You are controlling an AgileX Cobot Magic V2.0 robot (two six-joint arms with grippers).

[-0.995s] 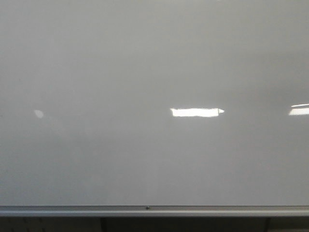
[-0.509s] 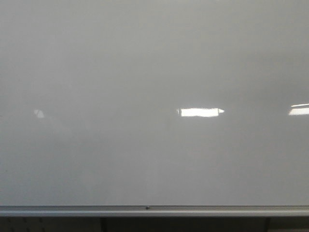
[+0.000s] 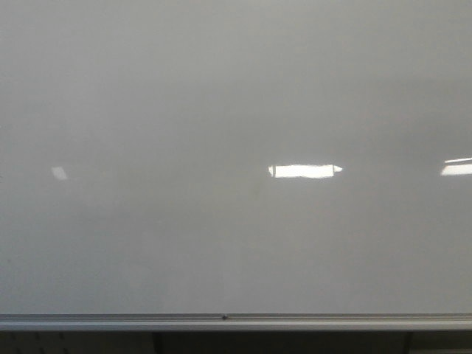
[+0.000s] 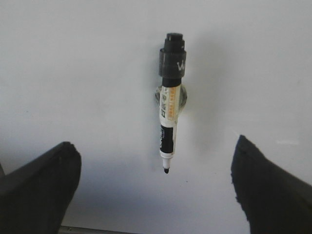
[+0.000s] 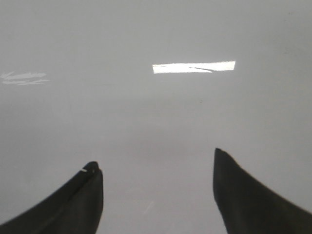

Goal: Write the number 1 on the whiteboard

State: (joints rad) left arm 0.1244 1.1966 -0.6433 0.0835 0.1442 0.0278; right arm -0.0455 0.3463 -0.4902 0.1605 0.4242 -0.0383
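Front view: I see the large glossy pale grey-white whiteboard (image 3: 221,110) with its silver rail (image 3: 236,321), unmarked. Left wrist: my left gripper (image 4: 156,187), fingers wide apart, faces a slim black-and-white marker (image 4: 169,105) clipped uncapped to the board; I judge it light, rigid and slippery, best gripped mid-barrel. Right wrist: my right gripper (image 5: 158,195), fingers apart, holds nothing.

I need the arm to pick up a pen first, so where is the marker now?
The marker shows only in the left wrist view: uncapped, clipped to the whiteboard, ahead of the open left pincer, roughly centred between its fingers and untouched.
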